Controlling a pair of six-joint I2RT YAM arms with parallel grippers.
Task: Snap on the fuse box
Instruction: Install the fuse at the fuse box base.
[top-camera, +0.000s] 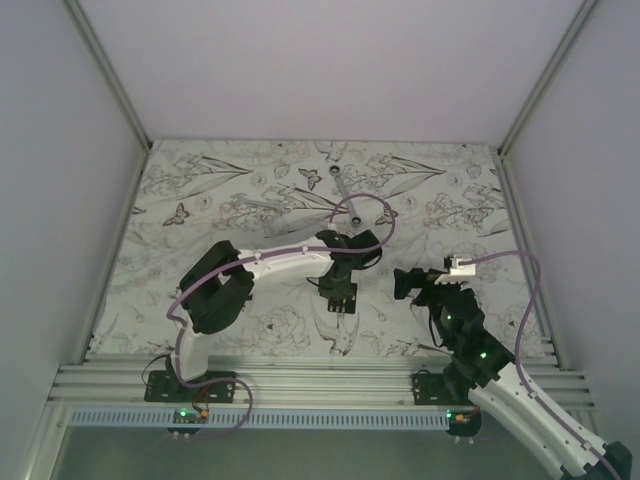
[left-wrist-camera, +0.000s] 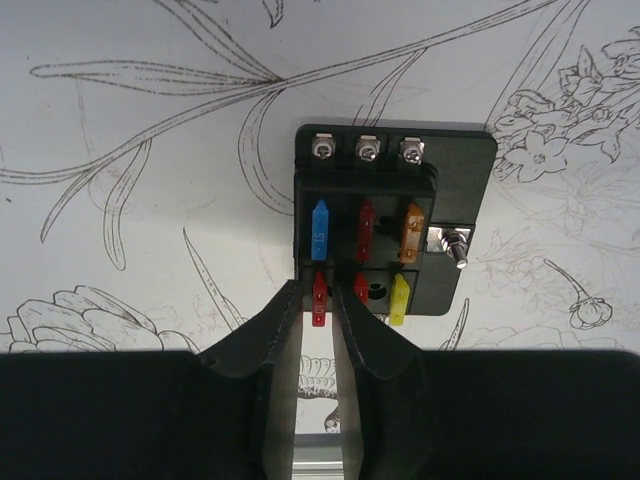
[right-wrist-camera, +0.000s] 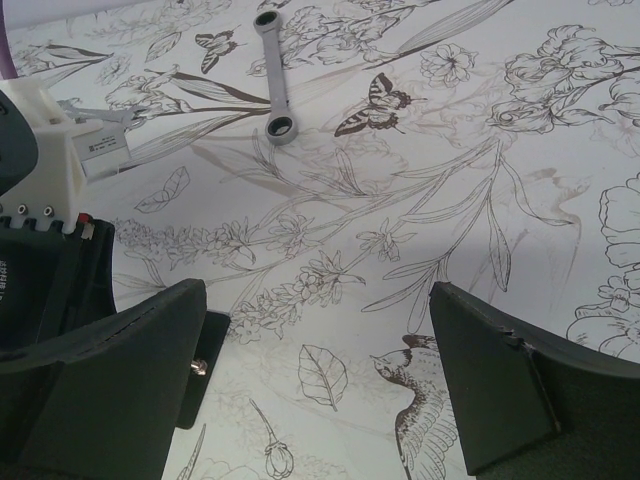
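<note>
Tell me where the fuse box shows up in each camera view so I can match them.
Top external: fuse box, near the centre of the picture.
Left wrist: mid-frame, coloured fuses facing the camera.
Right wrist: probably the dark plate with a bolt, partly hidden behind the left-hand finger; unsure.
Shared landmark: grey wrench, top and right wrist only.

The left arm (top-camera: 270, 265) rises from its base, folds at the elbow and reaches inward. Its wrist is bent so that the left gripper (top-camera: 338, 298) points down and back toward the bases, its fingers (left-wrist-camera: 370, 350) a narrow gap apart. The right arm (top-camera: 500, 375) slants forward and inward, with the right gripper (right-wrist-camera: 318, 300) held well above the table and its jaws spread wide.
</note>
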